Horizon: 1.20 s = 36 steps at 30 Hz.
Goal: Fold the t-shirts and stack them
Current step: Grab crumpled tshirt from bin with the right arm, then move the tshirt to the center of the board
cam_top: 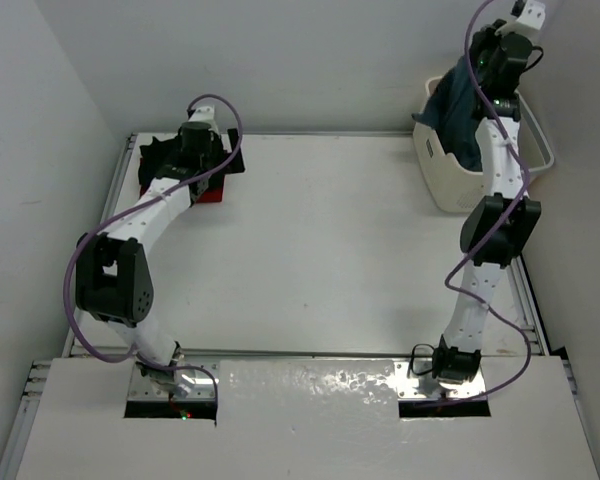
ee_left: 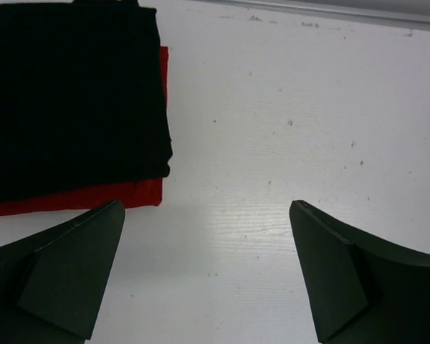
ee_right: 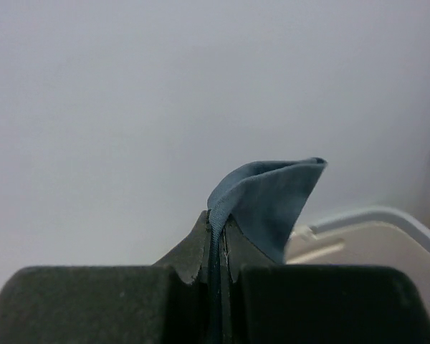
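**Status: Two Shirts Stacked, Teal Shirt in Right Grip**

1. Stack. The black shirt lies folded on top of the red shirt at the far-left corner of the table. The red shirt shows only as a narrow strip along two edges of the black one. Both lie flat.

2. Left gripper. The jaws are released and spread wide. Nothing sits between the fingers. In the wrist view they frame bare table just beside the stack and touch no cloth. In the top view the arm reaches along the left edge to the far-left corner, with the wrist over the stack.

3. Right gripper. The jaws are clenched on a fold of the teal shirt. In the wrist view a pinched edge of the cloth runs between the fingertips, and a loose corner stands up just past them. The arm stands high over the far-right corner of the table.

4. Teal shirt. It hangs from the right gripper, clear of the table. Its lower part reaches down into the basket.

5. Basket. It stands at the far-right corner, well apart from the stack. Its rim shows to the right of the held cloth in the right wrist view.
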Tool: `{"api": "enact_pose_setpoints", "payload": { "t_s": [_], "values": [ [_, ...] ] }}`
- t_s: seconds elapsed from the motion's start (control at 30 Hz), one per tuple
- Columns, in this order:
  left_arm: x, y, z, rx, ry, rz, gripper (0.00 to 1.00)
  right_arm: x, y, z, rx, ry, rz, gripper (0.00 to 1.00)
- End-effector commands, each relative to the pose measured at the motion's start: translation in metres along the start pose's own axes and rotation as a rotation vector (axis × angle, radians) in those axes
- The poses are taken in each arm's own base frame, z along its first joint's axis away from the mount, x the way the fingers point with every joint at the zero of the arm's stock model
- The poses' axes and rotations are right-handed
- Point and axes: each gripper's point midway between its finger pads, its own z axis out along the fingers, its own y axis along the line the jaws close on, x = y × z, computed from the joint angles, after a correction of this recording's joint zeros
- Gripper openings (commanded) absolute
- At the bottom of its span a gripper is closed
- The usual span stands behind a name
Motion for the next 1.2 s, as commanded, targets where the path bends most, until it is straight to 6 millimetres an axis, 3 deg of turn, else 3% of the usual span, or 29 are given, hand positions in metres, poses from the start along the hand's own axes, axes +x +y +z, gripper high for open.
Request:
{"api": "enact_pose_setpoints", "payload": {
  "t_s": [0.0,0.17,0.27,0.47,0.63,0.67,0.73,0.77,0.8,0.83,0.87,0.93,0.97,1.0,1.07,1.1,1.13,1.17],
  "values": [
    [-0.022,-0.019,-0.016,0.087,-0.086,-0.039,1.0,-0.215,0.105,-0.083,-0.276,-0.397,0.019,0.0],
    [-0.022,-0.027,-0.03,0.144,-0.106,-0.072,1.0,-0.283,0.182,-0.161,-0.49,-0.504,0.027,0.0],
    [-0.023,-0.026,-0.043,0.152,-0.121,-0.094,1.0,-0.301,0.241,-0.21,-0.678,-0.531,0.069,0.0],
    [-0.026,-0.022,-0.069,0.153,-0.154,-0.133,1.0,-0.307,0.288,-0.26,-0.901,-0.487,0.177,0.0],
    [-0.023,-0.008,-0.085,0.087,-0.163,-0.188,1.0,-0.28,0.299,-0.266,-0.998,-0.371,0.254,0.0],
    [-0.022,-0.005,-0.089,0.074,-0.168,-0.2,1.0,-0.253,0.302,-0.261,-1.021,-0.287,0.271,0.0],
    [-0.018,0.001,-0.093,0.047,-0.164,-0.219,1.0,-0.23,0.301,-0.268,-1.042,-0.206,0.273,0.0],
    [-0.017,0.005,-0.097,0.028,-0.168,-0.233,1.0,-0.175,0.292,-0.253,-0.991,-0.085,0.277,0.0],
    [-0.015,0.007,-0.098,0.02,-0.166,-0.24,1.0,-0.153,0.285,-0.251,-0.952,-0.046,0.278,0.0],
    [-0.011,0.009,-0.1,0.007,-0.158,-0.25,1.0,-0.147,0.275,-0.265,-0.93,-0.042,0.275,0.0],
    [-0.007,0.011,-0.103,0.002,-0.157,-0.259,1.0,-0.077,0.261,-0.262,-0.878,0.075,0.264,0.0],
    [-0.001,0.013,-0.104,-0.006,-0.144,-0.273,1.0,-0.037,0.229,-0.267,-0.727,0.131,0.247,0.0],
    [0.006,0.015,-0.104,-0.013,-0.129,-0.273,1.0,0.03,0.202,-0.273,-0.624,0.256,0.213,0.04],
    [0.01,0.015,-0.104,-0.013,-0.118,-0.277,1.0,0.049,0.175,-0.269,-0.483,0.268,0.187,0.29],
    [0.029,0.013,-0.101,-0.002,-0.06,-0.281,1.0,0.098,0.135,-0.287,-0.33,0.395,0.088,0.53],
    [0.037,0.011,-0.101,0.005,-0.033,-0.285,1.0,0.107,0.113,-0.289,-0.227,0.42,0.036,0.8],
    [0.053,0.009,-0.098,0.017,0.008,-0.291,1.0,0.119,0.1,-0.302,-0.198,0.488,-0.022,0.94],
    [0.064,0.002,-0.098,0.053,0.045,-0.327,1.0,0.129,0.092,-0.311,-0.174,0.527,-0.045,0.99]
  ]
}}
